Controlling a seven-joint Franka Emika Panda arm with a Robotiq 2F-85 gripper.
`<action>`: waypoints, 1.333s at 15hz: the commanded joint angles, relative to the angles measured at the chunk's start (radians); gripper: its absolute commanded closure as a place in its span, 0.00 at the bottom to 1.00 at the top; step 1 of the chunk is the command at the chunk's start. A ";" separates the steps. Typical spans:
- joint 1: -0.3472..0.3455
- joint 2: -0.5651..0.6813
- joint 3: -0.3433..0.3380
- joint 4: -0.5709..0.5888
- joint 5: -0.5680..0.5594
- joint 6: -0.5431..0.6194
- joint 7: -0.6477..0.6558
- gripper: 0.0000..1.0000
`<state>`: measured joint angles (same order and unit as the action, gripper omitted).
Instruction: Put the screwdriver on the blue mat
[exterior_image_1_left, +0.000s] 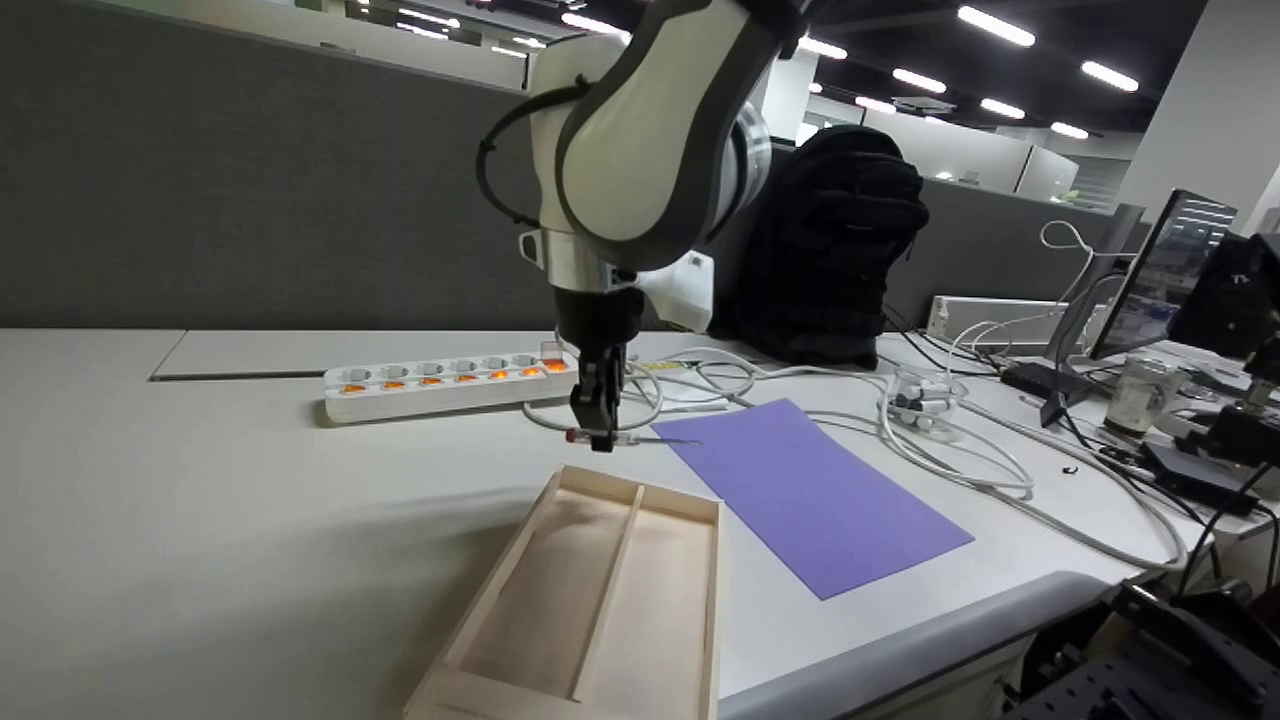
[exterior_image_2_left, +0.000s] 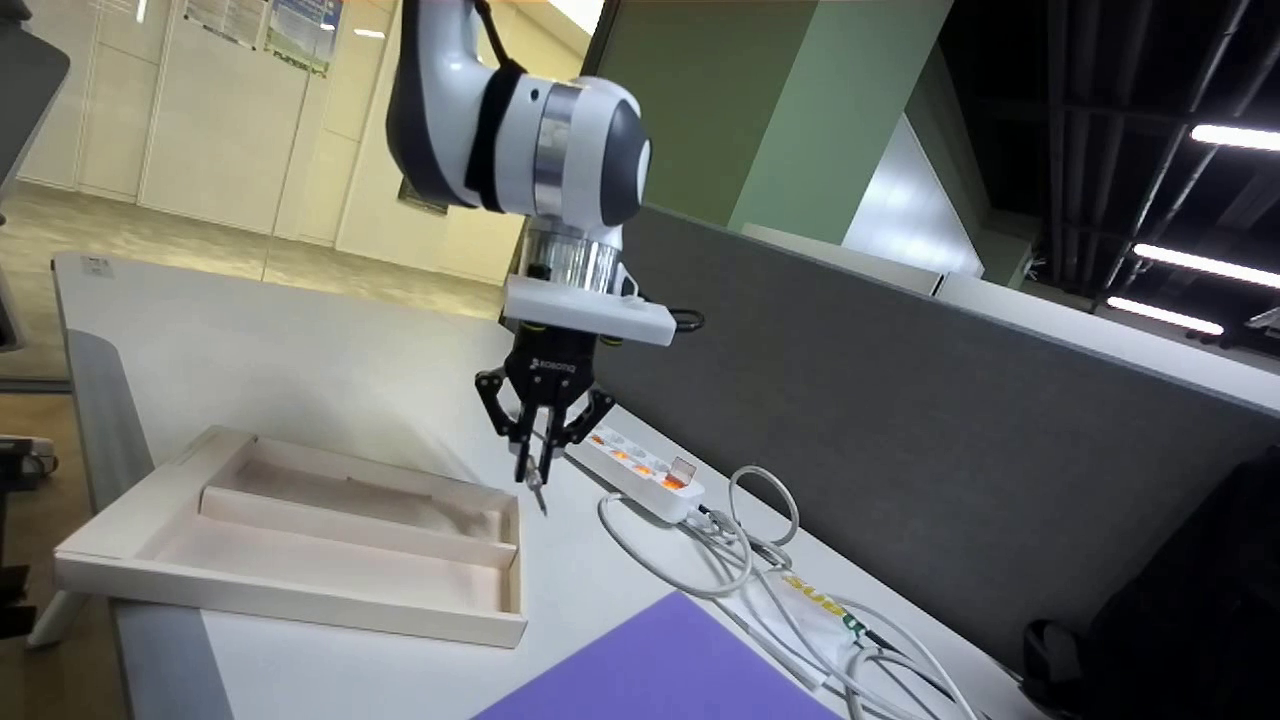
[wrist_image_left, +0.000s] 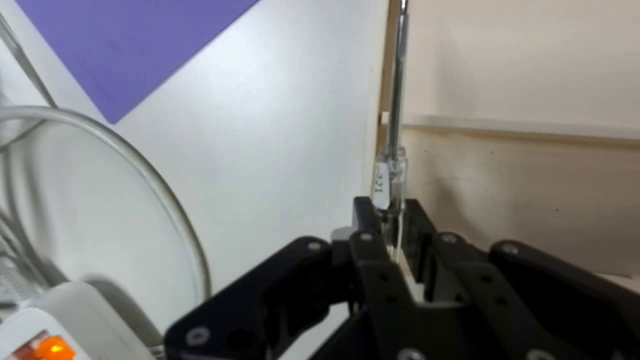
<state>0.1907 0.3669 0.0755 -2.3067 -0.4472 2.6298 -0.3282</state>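
Pincer (exterior_image_2_left: 534, 472) pinching screwdriver (wrist_image_left: 395, 125), seemingly clear of table (exterior_image_1_left: 250, 520), blue mat (exterior_image_1_left: 812, 495) nearby

the wrist view's top edge cuts off the tip of the clear-handled screwdriver (wrist_image_left: 395, 117) near the wooden tray (wrist_image_left: 520, 190); the robotiq gripper (wrist_image_left: 390, 210) hides the handle's end. in an exterior view, the purple mat (exterior_image_2_left: 665, 665) beside the tray is cut off below.
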 joint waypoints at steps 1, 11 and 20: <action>-0.021 -0.117 -0.056 -0.062 -0.025 -0.018 0.121 0.96; -0.181 -0.190 -0.224 -0.152 -0.040 -0.011 0.319 0.96; -0.219 -0.093 -0.296 -0.123 -0.019 0.119 0.485 0.96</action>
<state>-0.0633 0.2356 -0.1887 -2.4536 -0.4175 2.6870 0.0105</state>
